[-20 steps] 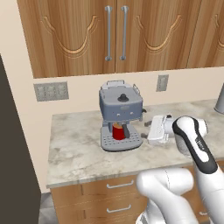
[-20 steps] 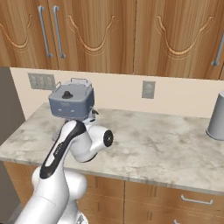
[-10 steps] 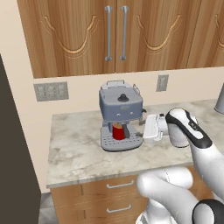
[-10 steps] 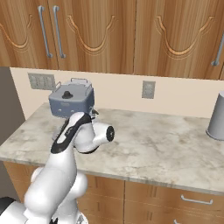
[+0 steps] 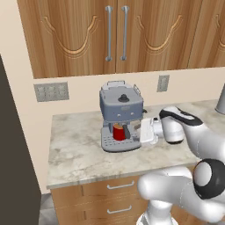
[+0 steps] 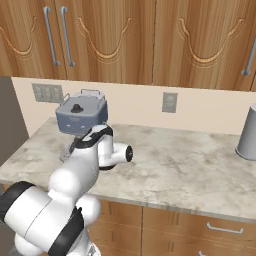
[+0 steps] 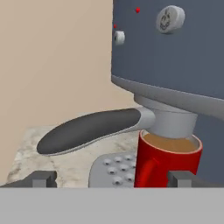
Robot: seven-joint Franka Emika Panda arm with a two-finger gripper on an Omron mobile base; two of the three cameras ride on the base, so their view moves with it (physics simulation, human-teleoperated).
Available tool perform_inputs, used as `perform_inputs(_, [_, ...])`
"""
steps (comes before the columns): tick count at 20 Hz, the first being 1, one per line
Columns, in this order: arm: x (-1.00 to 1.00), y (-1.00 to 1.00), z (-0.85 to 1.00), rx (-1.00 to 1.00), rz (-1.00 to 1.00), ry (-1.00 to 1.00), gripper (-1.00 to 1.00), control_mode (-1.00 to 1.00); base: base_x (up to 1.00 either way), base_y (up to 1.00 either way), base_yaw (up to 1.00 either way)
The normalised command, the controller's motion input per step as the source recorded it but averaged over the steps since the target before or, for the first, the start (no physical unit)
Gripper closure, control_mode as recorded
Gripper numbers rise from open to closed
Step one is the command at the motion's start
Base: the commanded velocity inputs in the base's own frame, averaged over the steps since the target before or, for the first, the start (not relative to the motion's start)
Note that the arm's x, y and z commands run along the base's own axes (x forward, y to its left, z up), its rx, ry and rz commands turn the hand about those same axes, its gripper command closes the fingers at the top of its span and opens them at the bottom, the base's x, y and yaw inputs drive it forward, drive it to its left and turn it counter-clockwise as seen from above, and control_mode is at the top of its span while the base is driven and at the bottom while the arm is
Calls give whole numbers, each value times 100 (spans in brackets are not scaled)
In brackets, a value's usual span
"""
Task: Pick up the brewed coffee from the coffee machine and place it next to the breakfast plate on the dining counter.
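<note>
I see a beige marbled countertop (image 5: pixel 79 158) across the middle of the left base frame, wooden wall cabinets (image 5: pixel 114 35) above it and drawers below. The coffee machine (image 5: pixel 121 114) stands at centre, back to the wall. The red mug (image 5: pixel 118 132) sits upright on its silver drip tray (image 5: pixel 118 144), directly under the spout, coffee visible inside. In the hand view the black portafilter handle (image 7: pixel 87 129) runs leftward, nearly level. My gripper (image 7: pixel 111 179) is spread wide, holding nothing, just beside the mug.
</note>
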Motion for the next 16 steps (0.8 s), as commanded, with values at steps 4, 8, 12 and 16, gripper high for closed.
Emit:
perform_inputs(4, [7, 16, -27, 0, 6, 0, -100, -100, 0, 0, 0])
perform_inputs(8, [0, 35, -9, -1, 2, 0, -100, -100, 0, 0, 0])
perform_inputs(12, [0, 24, 0, 0, 0, 0, -100, -100, 0, 0, 0])
perform_inputs(16, [0, 24, 0, -2, 0, 0, -100, -100, 0, 0, 0])
